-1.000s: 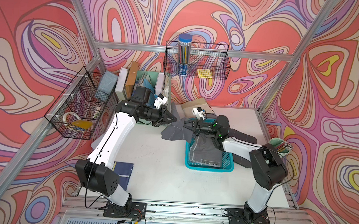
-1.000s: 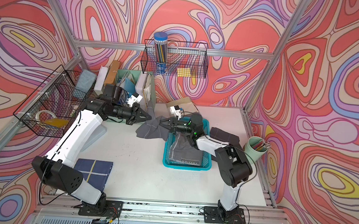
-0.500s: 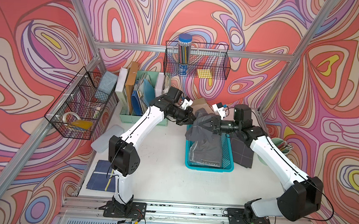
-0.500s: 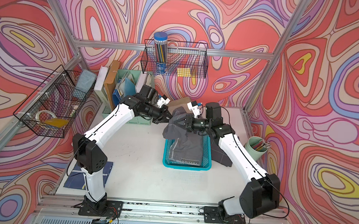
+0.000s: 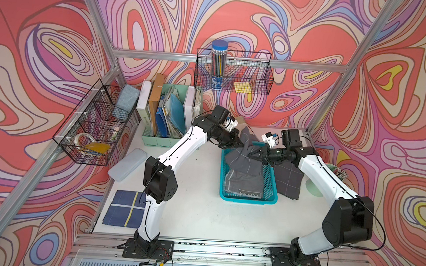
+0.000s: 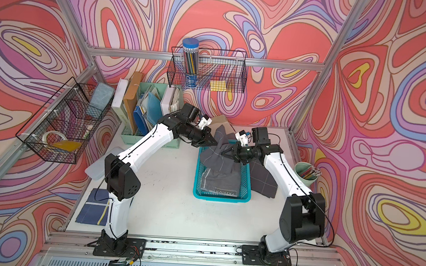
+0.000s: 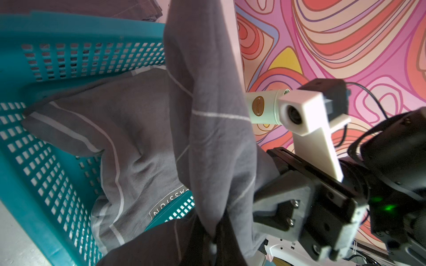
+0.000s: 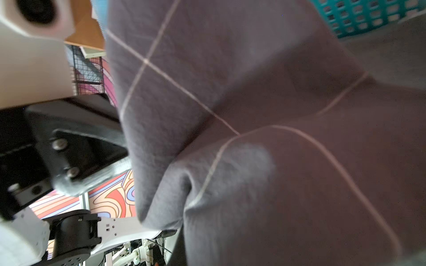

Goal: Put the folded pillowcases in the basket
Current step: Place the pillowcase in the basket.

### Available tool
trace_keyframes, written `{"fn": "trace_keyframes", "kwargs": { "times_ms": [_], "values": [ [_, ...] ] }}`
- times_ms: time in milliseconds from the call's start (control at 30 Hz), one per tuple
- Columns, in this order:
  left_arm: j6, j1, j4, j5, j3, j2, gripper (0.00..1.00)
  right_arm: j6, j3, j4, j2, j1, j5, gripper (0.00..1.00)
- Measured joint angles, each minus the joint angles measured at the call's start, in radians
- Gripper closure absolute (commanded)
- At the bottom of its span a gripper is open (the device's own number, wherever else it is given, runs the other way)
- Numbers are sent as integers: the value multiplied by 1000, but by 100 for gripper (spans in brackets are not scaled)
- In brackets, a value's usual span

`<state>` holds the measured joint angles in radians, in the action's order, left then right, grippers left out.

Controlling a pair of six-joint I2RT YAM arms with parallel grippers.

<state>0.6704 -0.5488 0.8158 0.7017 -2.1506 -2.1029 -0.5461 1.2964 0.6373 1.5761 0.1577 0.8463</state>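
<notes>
**Figure.** A label reading "PASSION" is showing on a folded grey cloth (image 5: 244,184) lying in the basket (image 5: 248,200). The pillowcase (image 5: 243,162), which was spread beside the basket's left edge a second ago, is now hanging bunched over its far end. Both arms are reaching inward, forearms nearly level. The left gripper (image 5: 239,147) and right gripper (image 5: 251,154) are each pinching the pillowcase, with their tips close together.
</notes>
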Motion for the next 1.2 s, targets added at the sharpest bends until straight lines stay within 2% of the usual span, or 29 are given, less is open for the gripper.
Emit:
{"fn": "trace_keyframes", "kwargs": {
  "times_ms": [333,567,700,1200],
  "values": [
    [11,-32,-10,-42,-11,-47,100,38,18,72,-3,-24,-69,100],
    [30,-74,-84,-161,267,37,100,80,18,97,51,-56,-126,100],
    [29,-83,-115,-206,324,40,100,92,12,101,95,-71,-138,100],
    [-8,-107,-109,-272,261,40,100,89,-158,58,110,-78,-127,100]
  ]
}}
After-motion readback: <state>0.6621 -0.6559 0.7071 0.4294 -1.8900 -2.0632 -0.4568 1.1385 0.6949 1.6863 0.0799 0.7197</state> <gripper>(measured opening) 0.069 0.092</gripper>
